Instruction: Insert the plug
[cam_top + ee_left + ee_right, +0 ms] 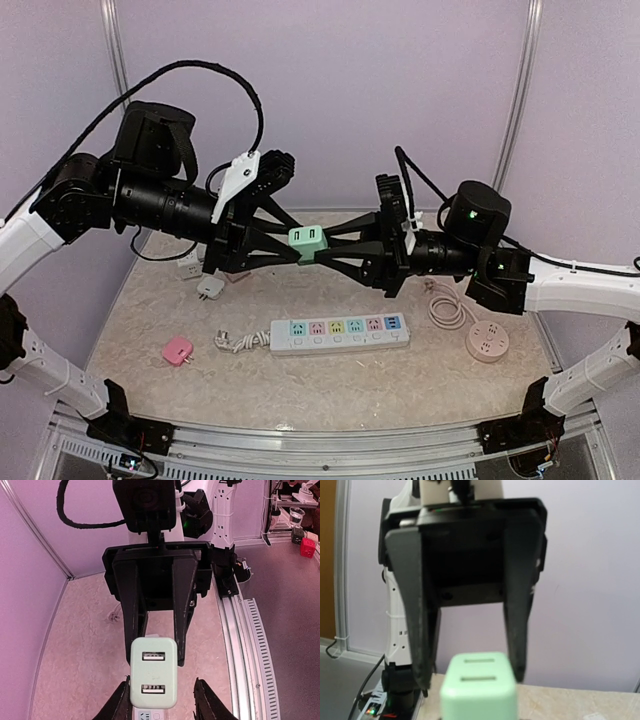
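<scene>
A pale green USB charger plug (308, 240) hangs in mid-air between my two grippers, above the white power strip (340, 333). My right gripper (322, 246) is shut on the plug from the right. My left gripper (298, 252) faces it from the left, and its jaws stand open around the plug. In the left wrist view the plug (153, 672) shows its two USB ports. It touches my left finger (122, 702), with a gap to the other finger (206, 702). In the right wrist view the plug (477, 687) fills the bottom centre and hides my own fingers.
A pink plug (178, 351) lies at the front left of the table. A white adapter (208, 287) lies under the left arm. A round pink socket (487, 343) with a coiled cable (447, 305) sits at the right. The strip's cord (240, 341) trails left.
</scene>
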